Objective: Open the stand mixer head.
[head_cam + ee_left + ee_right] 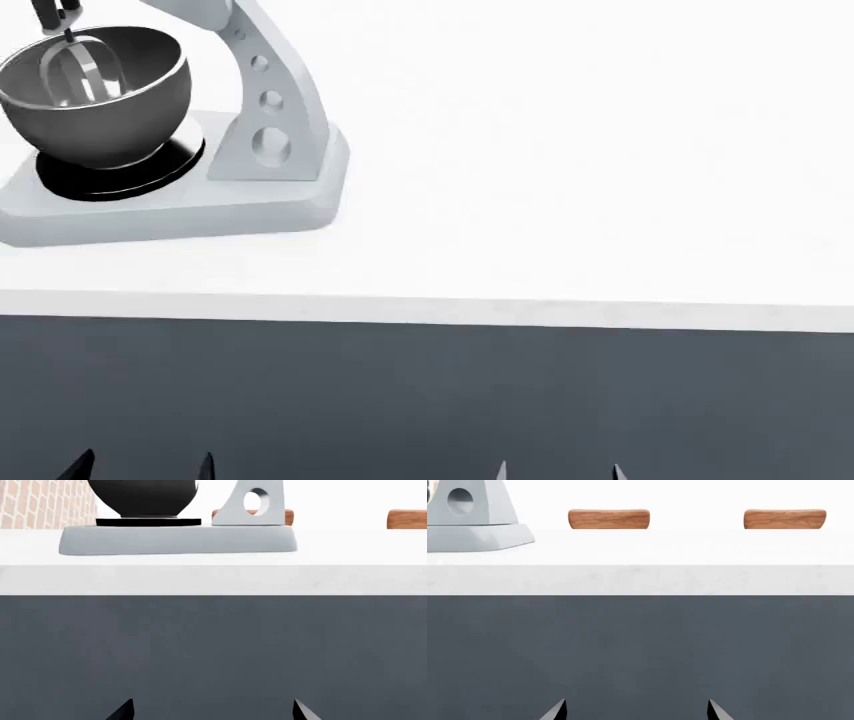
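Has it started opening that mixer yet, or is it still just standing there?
Nothing looks done yet. Only a sliver of the stand mixer head shows in the head view, with the beater still down in the bowl. Nothing is in hand: the left end effector and right end effector are open, low in front of the counter. Reaching up and lifting the head remains.

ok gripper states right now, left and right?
Left gripper: open, holding nothing, low in front of the dark cabinet face.
Right gripper: open, holding nothing, also below the counter edge.
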Tool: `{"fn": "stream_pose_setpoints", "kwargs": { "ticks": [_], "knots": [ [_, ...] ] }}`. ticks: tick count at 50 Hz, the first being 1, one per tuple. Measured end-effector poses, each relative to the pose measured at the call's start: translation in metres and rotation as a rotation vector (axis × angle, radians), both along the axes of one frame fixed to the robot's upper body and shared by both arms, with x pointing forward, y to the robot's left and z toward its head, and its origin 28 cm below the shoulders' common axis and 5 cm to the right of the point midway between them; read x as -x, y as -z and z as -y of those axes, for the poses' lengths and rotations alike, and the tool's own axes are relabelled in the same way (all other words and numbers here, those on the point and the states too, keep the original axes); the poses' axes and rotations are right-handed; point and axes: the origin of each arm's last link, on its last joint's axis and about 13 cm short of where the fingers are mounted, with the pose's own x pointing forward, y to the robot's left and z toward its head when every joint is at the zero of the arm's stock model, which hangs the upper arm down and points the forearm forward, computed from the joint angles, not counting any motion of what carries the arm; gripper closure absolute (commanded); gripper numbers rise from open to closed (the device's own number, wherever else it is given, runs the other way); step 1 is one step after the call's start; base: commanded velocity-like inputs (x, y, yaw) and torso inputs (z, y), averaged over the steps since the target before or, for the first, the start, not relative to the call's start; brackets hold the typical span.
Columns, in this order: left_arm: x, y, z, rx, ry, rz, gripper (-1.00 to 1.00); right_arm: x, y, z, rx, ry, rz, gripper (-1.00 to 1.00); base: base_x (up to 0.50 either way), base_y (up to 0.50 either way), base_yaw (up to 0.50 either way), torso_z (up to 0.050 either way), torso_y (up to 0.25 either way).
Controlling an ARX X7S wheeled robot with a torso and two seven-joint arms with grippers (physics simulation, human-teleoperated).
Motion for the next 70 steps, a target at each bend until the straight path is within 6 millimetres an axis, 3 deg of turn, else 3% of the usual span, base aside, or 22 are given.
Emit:
{"fn": "stream_pose_setpoints", "kwargs": {
  "ticks": [39,44,57,63,70],
  "knots": [
    [0.0,-0.008,0.003,0.051,-0.051,-0.032,-1.0,0.001,-0.006,0.002,0.027,0.03,0.014,-1.0,0.0,0.0,0.0,0.0,0.0],
    [-0.002,-0.029,0.001,0.057,-0.057,-0.007,-1.0,-0.002,-0.026,0.002,0.029,0.027,0.048,-1.0,0.0,0.0,0.0,0.0,0.0],
    [-0.002,-0.112,0.001,0.078,-0.047,0.147,-1.0,-0.005,-0.1,0.005,0.03,0.011,0.187,-1.0,0.0,0.0,0.0,0.0,0.0],
    [0.004,-0.133,0.002,0.078,-0.039,0.196,-1.0,-0.001,-0.118,0.004,0.038,0.001,0.226,-1.0,0.0,0.0,0.0,0.0,0.0],
    [0.008,-0.144,0.003,0.079,-0.029,0.226,-1.0,0.002,-0.129,0.003,0.07,0.002,0.25,-1.0,0.0,0.37,0.0,0.0,0.0]
  ]
}}
